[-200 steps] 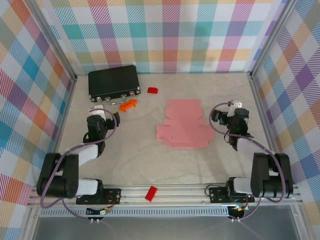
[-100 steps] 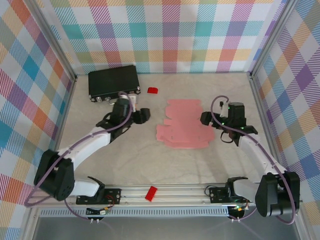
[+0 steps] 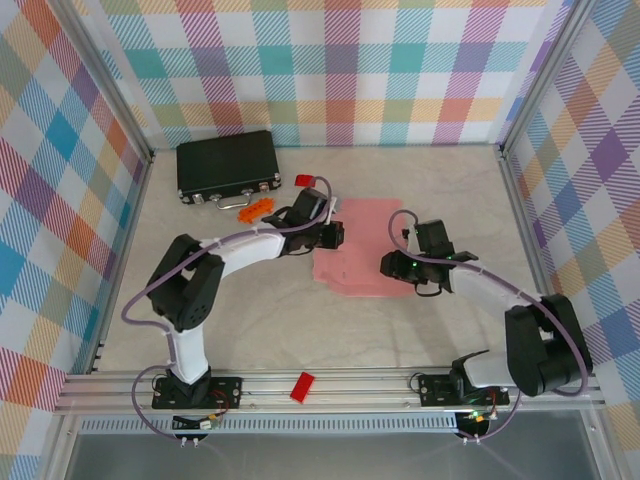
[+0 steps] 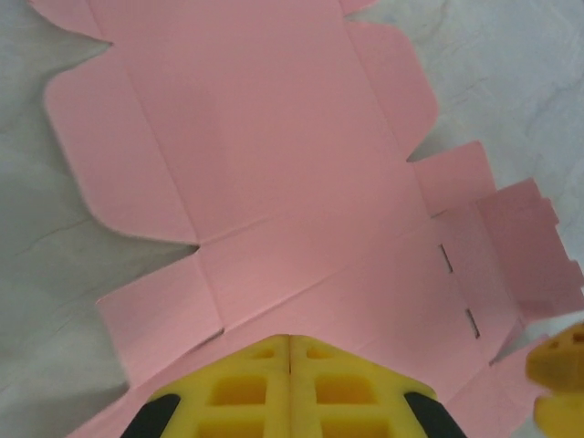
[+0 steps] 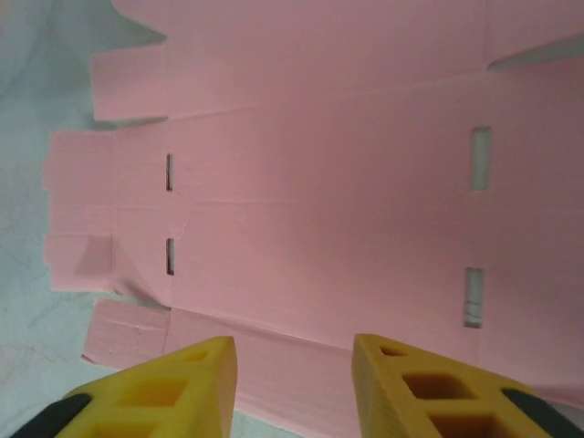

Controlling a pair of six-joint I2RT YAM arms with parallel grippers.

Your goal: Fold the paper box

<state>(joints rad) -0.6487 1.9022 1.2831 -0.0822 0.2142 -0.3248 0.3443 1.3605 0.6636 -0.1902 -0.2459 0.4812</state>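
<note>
Pink card: the paper box (image 3: 365, 245) is lying flat, unfolded, at the middle of the table (image 3: 265, 330). Left gripper (image 4: 289, 339) is hanging over its left edge, jaws clenched empty. Right gripper (image 5: 294, 351) is hovering, jaws parted, at the opposite edge. First fold seemingly starting; next, a flap needs lifting.

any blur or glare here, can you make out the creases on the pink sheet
Top external: even light, no glare, paper box small but sharp. Left wrist: slightly soft, creases readable, left gripper soft-edged. Right wrist: creases and slots crisp, one flap shadowed.
</note>
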